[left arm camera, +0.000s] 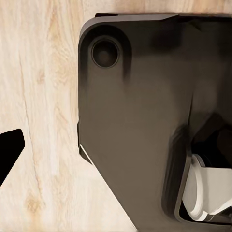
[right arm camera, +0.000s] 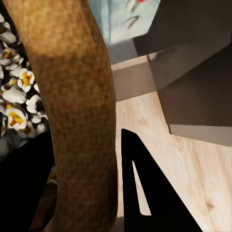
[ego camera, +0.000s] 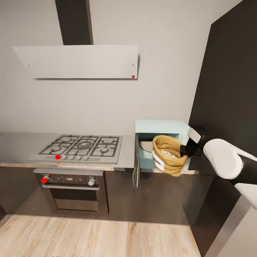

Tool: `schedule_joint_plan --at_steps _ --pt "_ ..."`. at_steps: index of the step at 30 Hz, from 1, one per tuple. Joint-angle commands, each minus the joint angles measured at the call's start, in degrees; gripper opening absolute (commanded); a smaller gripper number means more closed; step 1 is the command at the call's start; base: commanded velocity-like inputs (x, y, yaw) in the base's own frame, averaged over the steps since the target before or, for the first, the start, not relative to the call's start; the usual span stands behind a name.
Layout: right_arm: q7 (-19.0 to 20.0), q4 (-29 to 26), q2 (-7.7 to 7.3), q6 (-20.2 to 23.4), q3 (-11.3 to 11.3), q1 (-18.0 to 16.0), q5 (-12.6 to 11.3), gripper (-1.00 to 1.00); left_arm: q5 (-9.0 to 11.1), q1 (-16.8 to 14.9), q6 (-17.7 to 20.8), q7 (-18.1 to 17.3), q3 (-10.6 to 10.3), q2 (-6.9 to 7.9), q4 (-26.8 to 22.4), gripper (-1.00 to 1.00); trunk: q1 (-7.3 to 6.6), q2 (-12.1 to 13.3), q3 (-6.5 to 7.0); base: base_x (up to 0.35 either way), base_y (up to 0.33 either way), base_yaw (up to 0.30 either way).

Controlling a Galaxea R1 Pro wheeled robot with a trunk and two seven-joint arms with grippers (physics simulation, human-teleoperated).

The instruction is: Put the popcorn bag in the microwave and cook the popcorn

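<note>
1. In the head view I am seeing the right gripper (ego camera: 185,150) at centre right, pinching the rolled rim of the popcorn bag (ego camera: 170,156); the right wrist view shows one dark finger (right arm camera: 145,188) outside the rim and dark finger mass inside it, so the jaws are clamping the bag wall.
2. The bag is hanging in front of the microwave (ego camera: 162,125) opening, tilting toward me, its bottom about level with the countertop (ego camera: 21,142) edge.
3. Popcorn (ego camera: 167,154) is sitting inside the bag; in the right wrist view the puffed white-and-yellow pieces (right arm camera: 17,104) are showing behind the rim.
4. The microwave door (ego camera: 136,162) is swung open, edge-on, at the left of the cavity, leaving a gap beside the bag.
5. The gas hob (ego camera: 81,147) is lying well apart at centre left, with the oven (ego camera: 73,191) under it.
6. Left wrist view: I am looking at wooden floor (left arm camera: 43,96) and the robot's dark base (left arm camera: 135,121); one dark fingertip (left arm camera: 9,150) is showing at the left edge, and I cannot tell the left jaws' spacing.
</note>
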Motion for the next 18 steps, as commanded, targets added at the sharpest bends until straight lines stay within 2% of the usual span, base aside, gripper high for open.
schedule_joint_plan --at_steps 1,6,11,18 --pt "-0.1 0.0 0.00 0.2 -0.5 0.0 0.4 -1.00 0.0 0.0 0.0 0.2 0.1 -0.02 0.0 1.00 0.02 -0.1 -0.11 0.054 -0.012 0.261" --pt "-0.1 0.0 0.00 0.2 -0.5 0.0 0.4 -1.00 0.0 0.0 0.0 0.2 0.1 -0.02 0.0 1.00 0.02 -0.1 -0.20 0.020 -0.006 0.227" --pt "0.0 0.8 0.00 0.2 -0.5 0.0 0.4 -1.00 0.0 0.0 0.0 0.2 0.1 -0.02 0.0 1.00 0.02 -0.1 -0.20 0.197 -0.186 0.020" --pt "-0.1 1.5 0.00 -0.1 -0.5 0.0 0.5 -1.00 0.0 0.0 0.0 0.2 0.1 -0.02 0.0 1.00 0.02 -0.1 -0.20 0.041 -0.075 0.001"
